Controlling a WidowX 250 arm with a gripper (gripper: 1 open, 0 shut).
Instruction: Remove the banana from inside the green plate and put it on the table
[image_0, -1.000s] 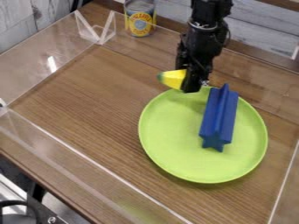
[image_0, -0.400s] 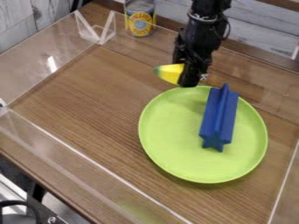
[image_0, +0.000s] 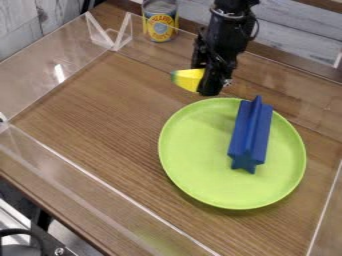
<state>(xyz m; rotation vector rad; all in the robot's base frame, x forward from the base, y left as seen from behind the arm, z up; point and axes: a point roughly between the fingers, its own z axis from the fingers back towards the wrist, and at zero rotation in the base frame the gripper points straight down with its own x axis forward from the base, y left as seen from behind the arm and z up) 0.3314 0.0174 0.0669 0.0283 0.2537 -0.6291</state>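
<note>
My black gripper (image_0: 207, 82) points down at the far left rim of the green plate (image_0: 201, 160). It is shut on the small yellow banana (image_0: 191, 79), which sticks out to the left of the fingers, lifted just above the brown table (image_0: 94, 120). The banana now hangs over the plate's edge and the wood beside it.
A blue block (image_0: 250, 132) lies on the right half of the plate. A can (image_0: 160, 24) stands at the back beyond the clear acrylic wall (image_0: 107, 32). Acrylic walls run along the left and front edges.
The gripper has carried the banana up and to the left, from over the plate's rim toward the wood beside it. The blue block has stayed put.
</note>
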